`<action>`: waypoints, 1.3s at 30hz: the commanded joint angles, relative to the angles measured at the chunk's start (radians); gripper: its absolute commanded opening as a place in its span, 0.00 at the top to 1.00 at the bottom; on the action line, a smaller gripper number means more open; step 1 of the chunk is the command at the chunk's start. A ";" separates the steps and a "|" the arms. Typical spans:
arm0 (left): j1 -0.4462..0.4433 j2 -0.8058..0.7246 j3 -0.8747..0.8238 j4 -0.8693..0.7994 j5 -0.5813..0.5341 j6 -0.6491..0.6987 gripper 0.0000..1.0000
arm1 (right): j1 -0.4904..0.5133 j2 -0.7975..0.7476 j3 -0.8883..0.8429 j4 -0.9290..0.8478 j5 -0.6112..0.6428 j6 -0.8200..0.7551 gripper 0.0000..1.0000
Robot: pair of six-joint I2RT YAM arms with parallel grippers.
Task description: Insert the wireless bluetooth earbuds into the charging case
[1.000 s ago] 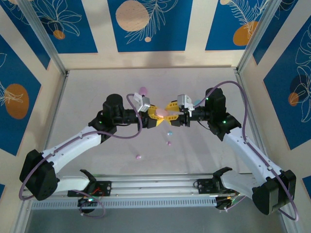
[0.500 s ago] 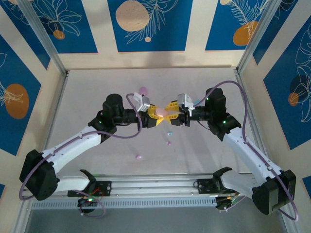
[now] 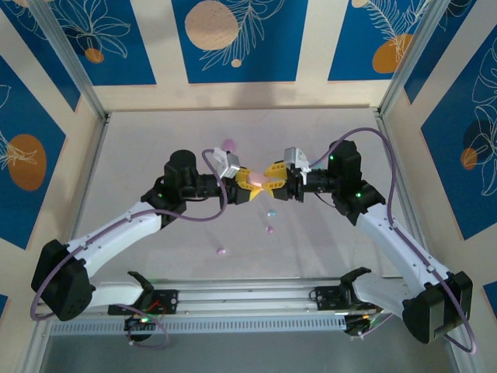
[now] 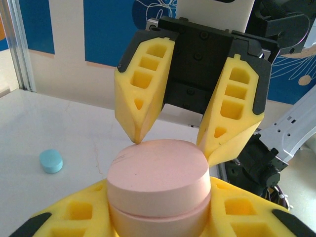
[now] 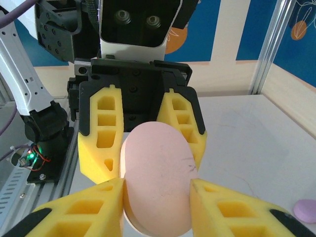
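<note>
early days | your left end effector (image 3: 252, 181) and right end effector (image 3: 273, 179) both squeeze the still-closed pink oval plastic case (image 4: 157, 177) mid-air | tiny pastel bead earbuds (image 3: 269, 229) loose on the white desk (image 3: 155, 140), none inserted

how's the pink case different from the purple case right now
The pink case is clamped between the left gripper and the right gripper; the purple case lies free on the table beyond them. From above, yellow fingers hide much of the pink case, while the purple case sits in the open. One is pink, the other pale purple. Both are smooth, rounded and pastel.
</note>
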State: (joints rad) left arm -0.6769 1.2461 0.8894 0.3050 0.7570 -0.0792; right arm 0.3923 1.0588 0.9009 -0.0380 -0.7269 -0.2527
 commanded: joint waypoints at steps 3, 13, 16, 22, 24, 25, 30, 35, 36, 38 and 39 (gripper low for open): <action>-0.018 -0.013 0.019 -0.012 0.142 0.017 0.79 | -0.034 0.026 0.028 0.012 0.149 0.015 0.63; -0.018 -0.008 0.021 0.010 0.142 -0.007 0.78 | 0.022 0.020 0.027 -0.038 0.195 -0.125 0.63; -0.018 -0.008 0.019 0.010 0.136 0.000 0.78 | 0.023 0.025 0.045 -0.075 0.130 -0.135 0.65; -0.018 -0.004 0.018 0.005 0.129 0.019 0.77 | 0.028 0.059 0.105 -0.176 0.036 -0.151 0.75; -0.018 -0.004 0.016 0.006 0.134 0.024 0.77 | 0.029 0.065 0.114 -0.186 0.031 -0.149 0.75; -0.018 -0.005 0.014 0.006 0.136 0.028 0.77 | 0.029 0.068 0.119 -0.190 0.023 -0.150 0.76; -0.018 -0.004 0.008 -0.008 0.126 0.061 0.75 | 0.029 0.076 0.143 -0.227 -0.028 -0.163 0.85; -0.018 -0.005 -0.011 0.006 0.122 0.107 0.71 | 0.029 0.077 0.164 -0.262 -0.043 -0.179 0.94; -0.017 -0.007 -0.018 0.016 0.120 0.113 0.70 | 0.029 0.078 0.167 -0.264 -0.043 -0.178 0.96; -0.017 -0.008 -0.035 0.051 0.111 0.115 0.64 | 0.029 0.078 0.170 -0.270 -0.048 -0.180 0.99; -0.018 -0.010 -0.041 0.065 0.105 0.110 0.60 | 0.031 0.077 0.170 -0.271 -0.046 -0.179 0.99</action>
State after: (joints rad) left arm -0.6868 1.2469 0.8722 0.3088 0.8387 0.0036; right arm 0.4183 1.1366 1.0401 -0.2703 -0.7113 -0.4042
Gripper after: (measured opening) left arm 0.379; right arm 0.132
